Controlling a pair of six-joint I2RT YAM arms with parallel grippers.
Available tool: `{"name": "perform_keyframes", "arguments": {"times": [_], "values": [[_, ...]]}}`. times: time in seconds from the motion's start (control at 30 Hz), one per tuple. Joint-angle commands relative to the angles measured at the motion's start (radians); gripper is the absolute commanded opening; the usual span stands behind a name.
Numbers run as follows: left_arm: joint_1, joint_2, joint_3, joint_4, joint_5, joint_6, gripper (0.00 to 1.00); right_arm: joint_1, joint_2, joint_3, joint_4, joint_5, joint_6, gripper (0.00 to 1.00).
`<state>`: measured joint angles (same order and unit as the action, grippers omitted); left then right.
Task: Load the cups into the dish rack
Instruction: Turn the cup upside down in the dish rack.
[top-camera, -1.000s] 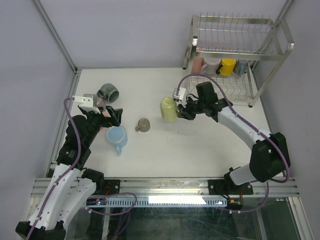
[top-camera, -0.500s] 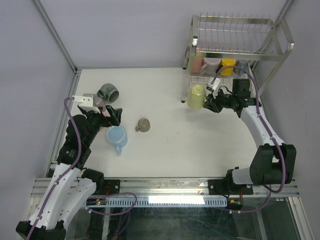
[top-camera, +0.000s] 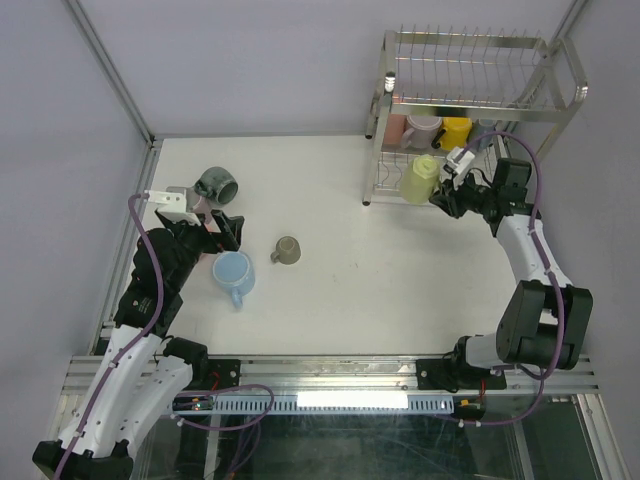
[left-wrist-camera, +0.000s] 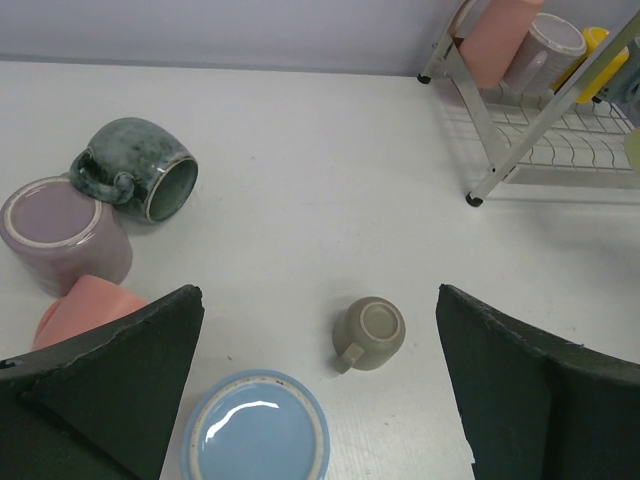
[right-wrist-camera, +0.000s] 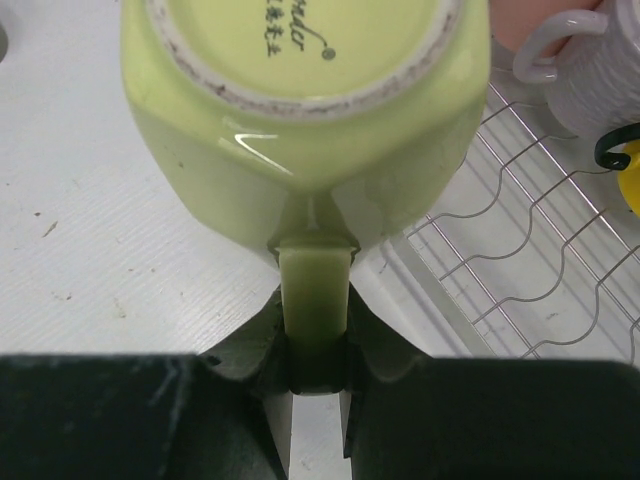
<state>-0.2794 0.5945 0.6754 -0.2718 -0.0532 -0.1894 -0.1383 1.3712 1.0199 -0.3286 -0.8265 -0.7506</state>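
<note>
A pale yellow-green cup (top-camera: 418, 181) hangs at the front left corner of the dish rack (top-camera: 470, 66), at the edge of its lower shelf, clenched by the handle in the right end effector (right-wrist-camera: 318, 365), base toward the wrist camera, mouth facing away. A pink cup (top-camera: 397, 128), a pale mauve cup (top-camera: 424, 127) and a yellow cup (top-camera: 456, 132) line the shelf's back, with bare wavy wire in front. Across the bench (top-camera: 330, 170), the left end effector (top-camera: 222, 232) gapes wide beside a light blue cup (top-camera: 233, 270), with a taupe cup (top-camera: 287, 250) nearby
</note>
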Motion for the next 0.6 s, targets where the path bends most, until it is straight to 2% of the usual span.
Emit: {"name": "perform_keyframes", "arguments": {"times": [0.0, 0.37, 0.57], "values": [[0.012, -0.001, -0.002, 0.004, -0.016, 0.009, 0.99, -0.005, 0.016, -0.012, 0.255, -0.046, 0.077, 0.00], [0.014, -0.003, -0.001, 0.003, -0.020, 0.010, 0.99, -0.004, 0.166, -0.011, 0.578, 0.018, 0.322, 0.00], [0.015, 0.001, -0.001, 0.003, -0.020, 0.010, 0.99, 0.013, 0.266, 0.014, 0.694, 0.077, 0.404, 0.00]]}}
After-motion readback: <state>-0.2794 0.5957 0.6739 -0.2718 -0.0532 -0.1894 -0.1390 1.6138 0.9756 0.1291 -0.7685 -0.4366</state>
